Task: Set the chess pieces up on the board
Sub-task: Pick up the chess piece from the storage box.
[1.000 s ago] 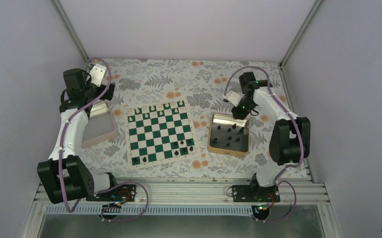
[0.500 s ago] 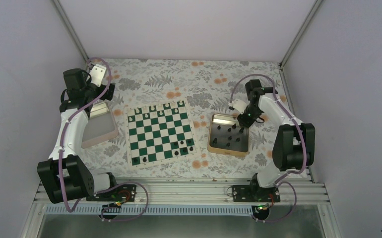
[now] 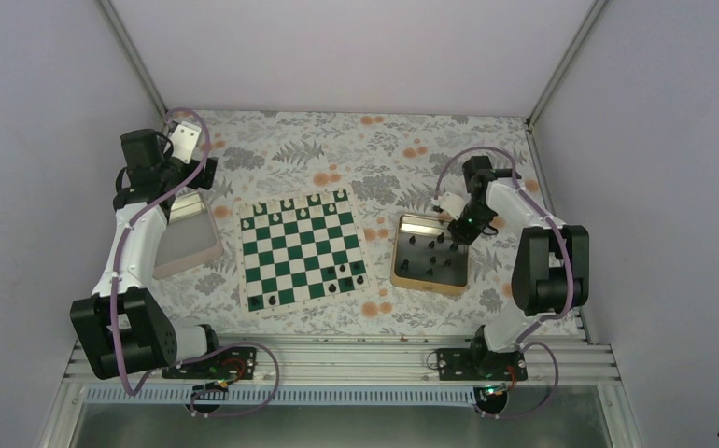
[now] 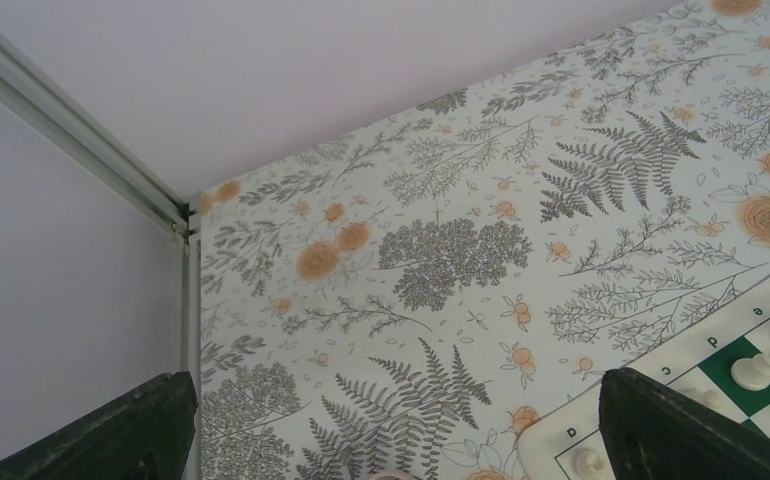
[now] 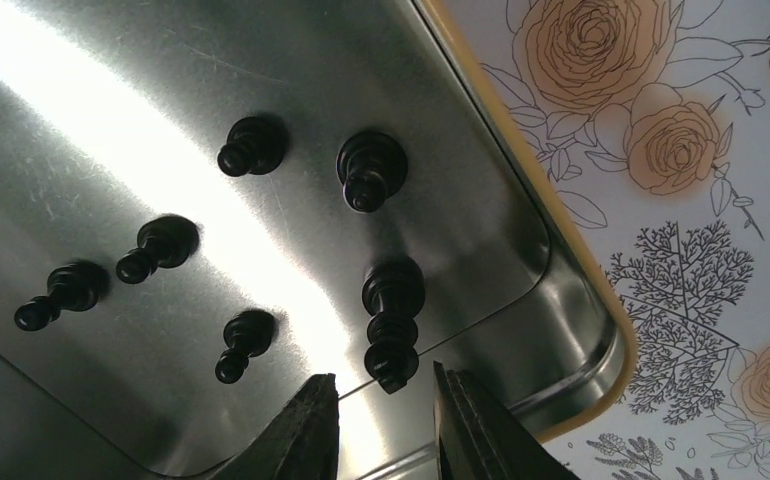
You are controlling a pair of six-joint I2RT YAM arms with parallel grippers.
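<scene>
The board (image 3: 302, 250) lies mid-table with white figures on its far rows and a few black chess pieces (image 3: 348, 277) near its front right corner. Several black chess pieces (image 3: 433, 252) stand in the gold tray (image 3: 399, 254). My right gripper (image 3: 463, 229) hangs over that tray's far right corner. In the right wrist view it is open (image 5: 386, 385), its fingertips (image 5: 319, 395) either side of the top of a tall black piece (image 5: 392, 310), not closed on it. My left gripper (image 3: 199, 173) is open and empty, high at the far left; its fingers (image 4: 681, 425) frame bare cloth.
A pinkish-rimmed tray (image 3: 188, 245) lies left of the board under the left arm. The floral cloth (image 3: 337, 149) covers the table. Enclosure walls stand close on both sides. The board's corner with white figures (image 4: 761, 365) shows in the left wrist view.
My right gripper has moved right and toward the near side, from past the tray's far edge to over its far right corner. The left arm has not moved.
</scene>
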